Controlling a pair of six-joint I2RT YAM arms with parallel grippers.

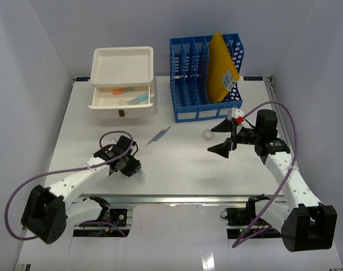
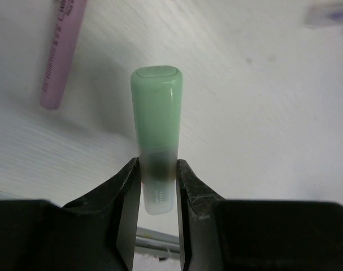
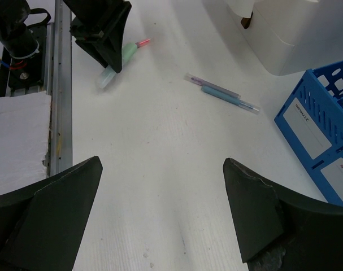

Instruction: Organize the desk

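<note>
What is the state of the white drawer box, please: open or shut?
Open: one drawer of the drawer box is pulled forward, showing a blue item inside.

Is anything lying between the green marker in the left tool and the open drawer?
Nothing visible. The translucent green plastic marker in the left tool has bare white desk up to the open white drawer.
</note>
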